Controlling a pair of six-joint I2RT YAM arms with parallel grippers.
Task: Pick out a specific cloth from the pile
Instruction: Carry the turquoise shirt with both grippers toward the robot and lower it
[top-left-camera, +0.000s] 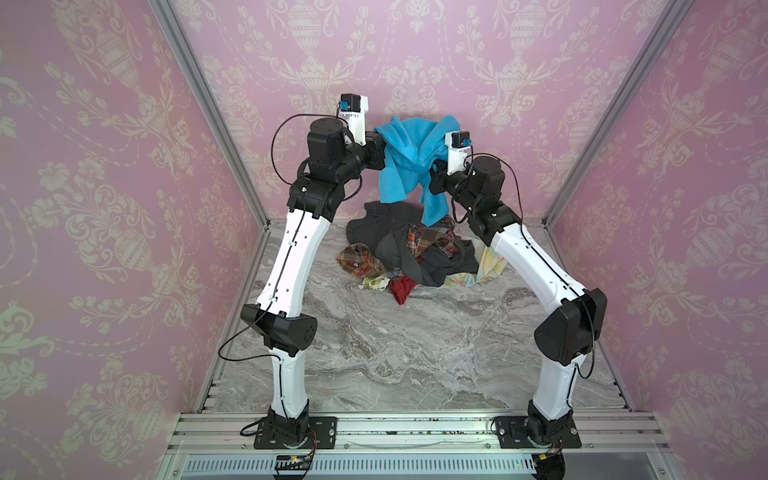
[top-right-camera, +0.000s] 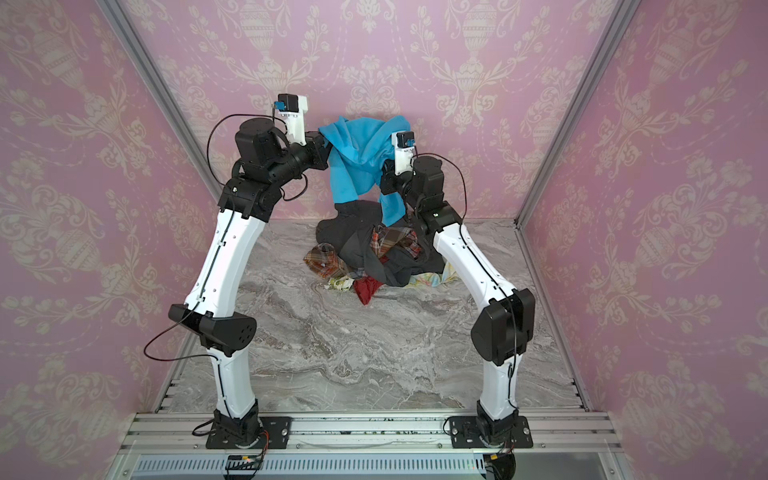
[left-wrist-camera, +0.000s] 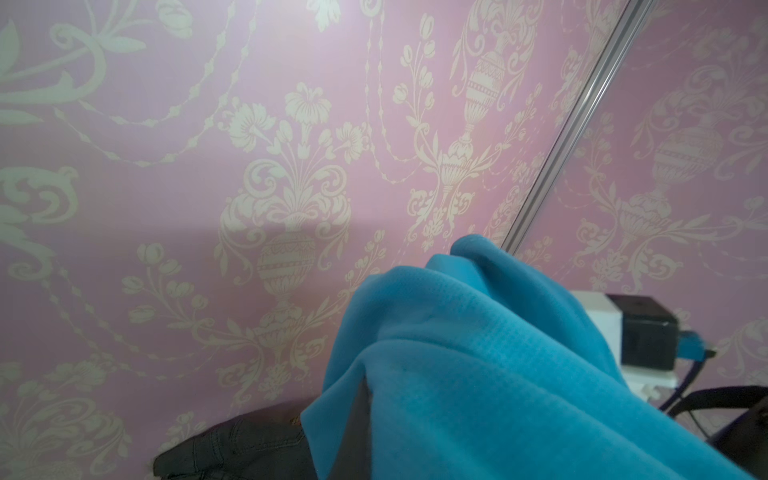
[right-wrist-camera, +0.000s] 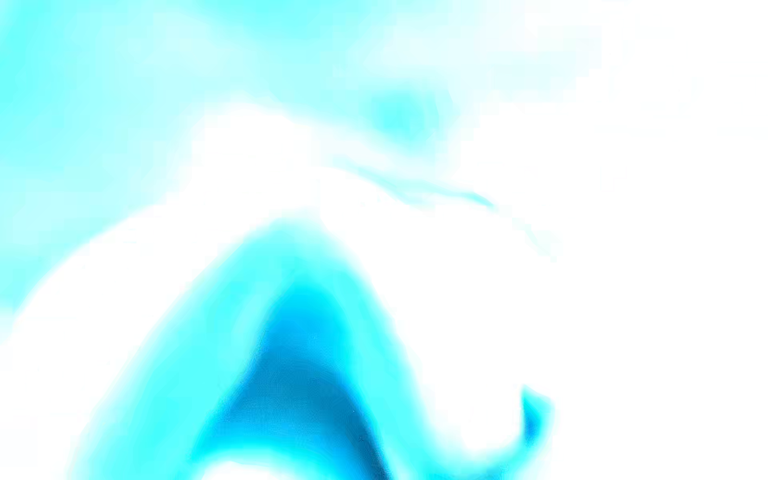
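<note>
The turquoise cloth (top-left-camera: 409, 153) (top-right-camera: 357, 153) hangs in the air near the back wall, above the pile (top-left-camera: 415, 249) (top-right-camera: 374, 253) of dark grey, plaid, floral and red fabric. My left gripper (top-left-camera: 381, 143) (top-right-camera: 326, 143) holds the cloth's upper left part, its fingers buried in the folds. My right gripper (top-left-camera: 436, 172) (top-right-camera: 386, 174) is pushed into the cloth's right side, and fabric hides its jaws. The cloth (left-wrist-camera: 478, 374) fills the left wrist view's lower middle. In the right wrist view the cloth (right-wrist-camera: 299, 374) is a glaring blur. Its lowest tail reaches the plaid.
Pink patterned walls (top-left-camera: 124, 208) close in the left, back and right sides. A dark red cloth (top-left-camera: 403, 289) and a pale floral cloth (top-left-camera: 490, 266) lie at the pile's front edge. Bare marble tabletop (top-left-camera: 395, 353) stretches to the front rail (top-left-camera: 415, 428).
</note>
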